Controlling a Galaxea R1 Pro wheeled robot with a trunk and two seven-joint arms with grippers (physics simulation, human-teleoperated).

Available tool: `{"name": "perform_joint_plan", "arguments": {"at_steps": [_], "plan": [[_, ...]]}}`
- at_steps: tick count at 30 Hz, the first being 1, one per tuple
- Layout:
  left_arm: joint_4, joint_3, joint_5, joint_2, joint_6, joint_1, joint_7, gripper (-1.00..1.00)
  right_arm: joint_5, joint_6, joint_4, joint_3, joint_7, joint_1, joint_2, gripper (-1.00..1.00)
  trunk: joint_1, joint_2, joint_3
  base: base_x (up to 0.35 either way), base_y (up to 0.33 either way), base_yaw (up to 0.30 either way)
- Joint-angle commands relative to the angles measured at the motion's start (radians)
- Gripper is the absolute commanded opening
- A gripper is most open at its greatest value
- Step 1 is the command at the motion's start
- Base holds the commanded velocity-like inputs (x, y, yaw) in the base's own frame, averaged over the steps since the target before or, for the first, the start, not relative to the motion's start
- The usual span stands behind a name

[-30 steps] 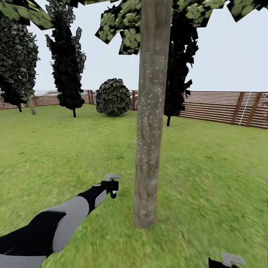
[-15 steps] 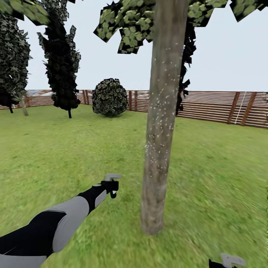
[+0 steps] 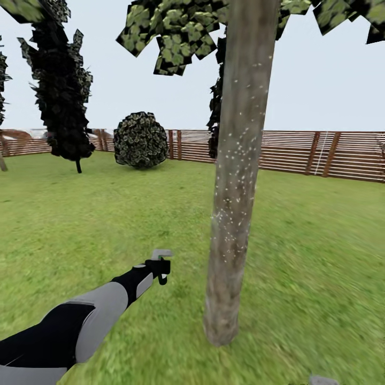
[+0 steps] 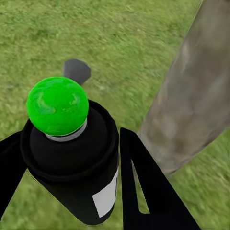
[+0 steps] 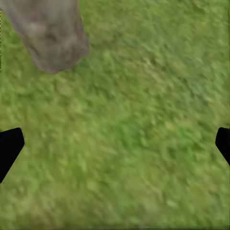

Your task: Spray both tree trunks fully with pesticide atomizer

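Pesticide atomizer (image 4: 72,153) is gripped between the left fingers (image 4: 143,187), held over the lawn (image 3: 80,214) beside the tree trunk (image 3: 235,182). Right fingers (image 5: 12,146) are spread wide, empty. Specks are seen mid-trunk only; bark near the base could be missed if the nozzle is aimed past it.

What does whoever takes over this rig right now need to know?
Left gripper: shut on the pesticide atomizer, green button up, held beside the tree trunk.
Right gripper: open and holding nothing, its fingers spread over grass near the trunk's foot.
Done: atomizer picked up; white pesticide specks dot the middle of this trunk.
Left: the trunk's lowest part looks bare on this side, its far side is hidden, and the second tree is not identifiable here.
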Motion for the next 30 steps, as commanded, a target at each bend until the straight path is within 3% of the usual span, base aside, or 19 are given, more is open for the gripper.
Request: {"name": "perform_joint_plan", "arguments": {"at_steps": [1, 8, 30], "plan": [[0.000, 0.000, 0.000, 0.000, 0.000, 0.000, 0.000, -1.00, 0.000, 0.000, 0.000, 0.000, -0.004, 0.002, 0.007, 1.00, 0.000, 0.000, 0.000, 0.206, 0.350, -0.284], [0.000, 0.000, 0.000, 0.000, 0.000, 0.000, 0.000, -1.00, 0.001, -0.003, 0.000, -0.001, -0.010, 0.019, 0.055, 1.00, 0.000, 0.000, 0.000, 0.176, 0.350, -0.296], [0.000, 0.000, 0.000, 0.000, 0.000, 0.000, -0.006, -1.00, 0.001, -0.002, -0.001, -0.001, -0.010, 0.020, 0.057, 1.00, 0.000, 0.000, 0.000, -0.026, 0.350, -0.300]]}}
